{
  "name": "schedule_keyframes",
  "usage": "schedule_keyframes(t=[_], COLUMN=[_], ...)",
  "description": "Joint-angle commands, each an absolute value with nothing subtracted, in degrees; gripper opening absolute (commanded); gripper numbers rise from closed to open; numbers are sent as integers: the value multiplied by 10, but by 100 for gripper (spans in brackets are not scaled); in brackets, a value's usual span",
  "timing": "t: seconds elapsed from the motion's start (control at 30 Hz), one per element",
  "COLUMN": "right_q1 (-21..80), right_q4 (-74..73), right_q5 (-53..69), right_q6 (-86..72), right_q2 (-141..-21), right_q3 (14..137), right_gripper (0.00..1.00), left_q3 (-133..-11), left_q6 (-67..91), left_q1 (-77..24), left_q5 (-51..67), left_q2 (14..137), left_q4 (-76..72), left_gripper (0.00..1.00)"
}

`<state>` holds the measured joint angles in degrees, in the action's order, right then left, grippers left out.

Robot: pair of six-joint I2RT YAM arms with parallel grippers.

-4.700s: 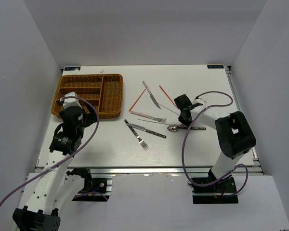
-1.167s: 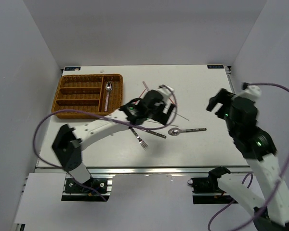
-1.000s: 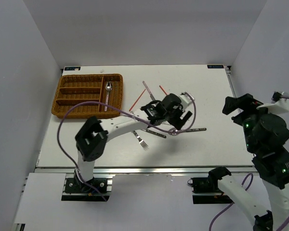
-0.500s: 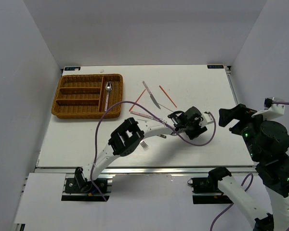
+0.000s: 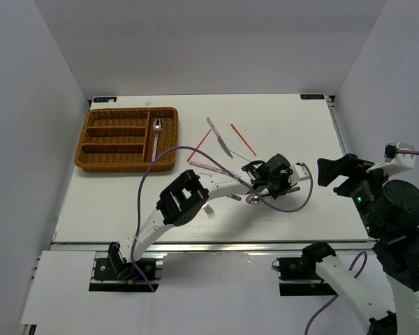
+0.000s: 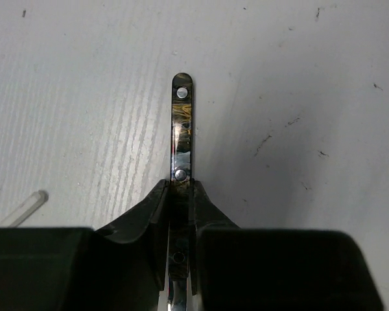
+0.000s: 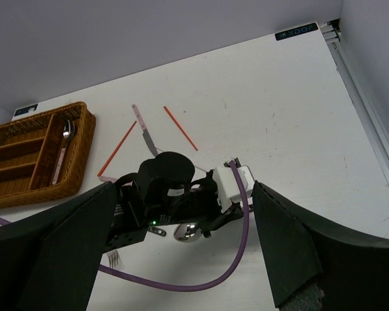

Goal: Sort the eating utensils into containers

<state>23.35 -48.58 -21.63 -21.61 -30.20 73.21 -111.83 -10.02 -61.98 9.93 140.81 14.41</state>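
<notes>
Left jaws, wide a moment ago, now pinch the spoon [image 6: 182,123] by its handle on the table [image 5: 126,202], at 4 o'clock from the tray [image 5: 126,168]; it looks ready to lift. Right jaws gape empty.

Bright, diffuse light fills all views; shadows on the white counter [image 5: 126,202] are soft and faint. In the left wrist view the left hand [image 6: 180,189] looms dark and blurred, while the spoon [image 6: 182,126] handle glints sharply.
</notes>
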Motion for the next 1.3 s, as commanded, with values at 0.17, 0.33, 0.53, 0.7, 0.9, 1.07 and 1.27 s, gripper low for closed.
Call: schedule_keyframes(t=[0.17, 0.33, 0.53, 0.7, 0.9, 1.07, 1.27], right_q1=[234, 233, 234, 233, 233, 234, 234], right_q4=[-444, -445, -444, -437, -418, -404, -385], right_q5=[-212, -218, -221, -214, -204, -189, -171], right_q6=[-198, -198, -200, -203, -202, -194, -197], right_q2=[-295, -294, -298, -301, -301, -315, -325], right_q3=[729, 737, 743, 741, 721, 708, 684], right_gripper=[89, 89, 89, 89, 89, 89, 89], left_q3=[-1056, -1044, -1031, -1049, -1026, -987, -984], left_q6=[-63, -8, 58, 90, 102, 72, 47], left_q1=[-632, -638, -637, -625, -519, -393, -268], left_q5=[98, 12, -79, -204, -254, -257, -247], left_q2=[1346, 1283, 1210, 1169, 1105, 1048, 1048], left_q4=[138, 77, 33, 67, 150, 193, 205], left_gripper=[0, 0, 0, 0, 0, 0, 0])
